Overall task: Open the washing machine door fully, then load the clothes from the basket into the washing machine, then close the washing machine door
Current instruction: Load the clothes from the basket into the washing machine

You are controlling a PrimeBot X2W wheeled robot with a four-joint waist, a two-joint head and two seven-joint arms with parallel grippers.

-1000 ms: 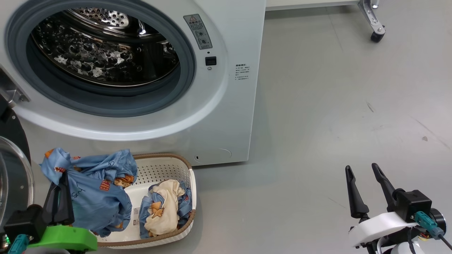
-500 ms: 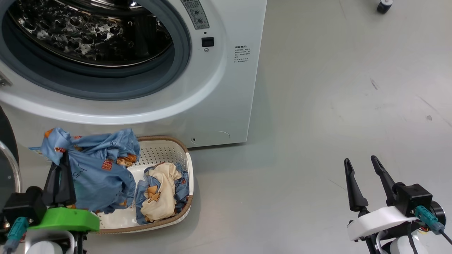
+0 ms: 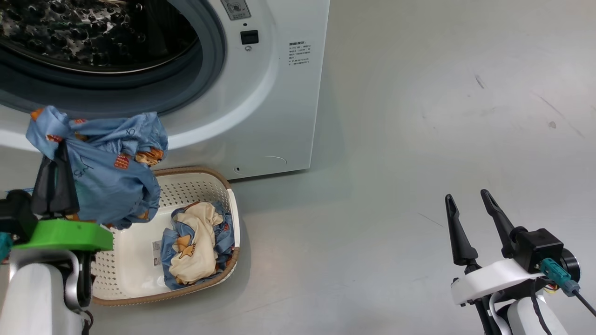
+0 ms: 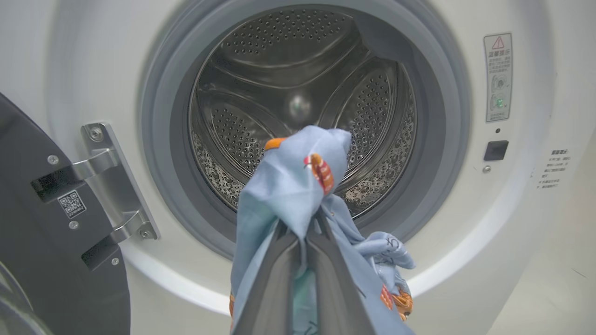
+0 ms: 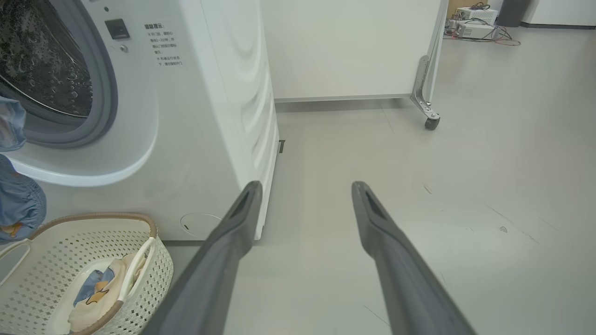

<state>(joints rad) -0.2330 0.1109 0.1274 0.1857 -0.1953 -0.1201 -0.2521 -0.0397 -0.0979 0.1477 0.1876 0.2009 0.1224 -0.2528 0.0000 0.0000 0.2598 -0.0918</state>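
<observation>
One light blue garment hangs clamped in the left pincer at ten o'clock of the basket, below the open drum of the washing machine, so loading seems under way, and the next move calls for lifting it past the gasket before release, while the right pincer gapes empty.

Left arm high, jaws clamped; right arm low, jaws spread.

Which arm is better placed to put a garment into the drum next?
Left. The left tool is shut on the blue garment, facing the open drum; the right tool stands open over floor.
</observation>
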